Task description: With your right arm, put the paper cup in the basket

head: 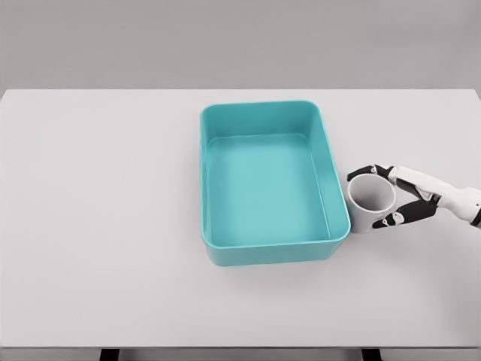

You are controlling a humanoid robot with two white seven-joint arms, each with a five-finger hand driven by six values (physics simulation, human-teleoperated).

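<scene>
A white paper cup (368,201) stands upright on the table just right of the teal basket (214,180), close to its right wall. My right hand (379,197) comes in from the right edge and its fingers (394,219) curl around the cup's far and near sides. The basket is a rectangular teal tub in the middle of the table, and nothing lies inside it. The left arm does not show.
The white table (98,226) stretches wide to the left of the basket and in front of it. Its back edge runs along the grey wall.
</scene>
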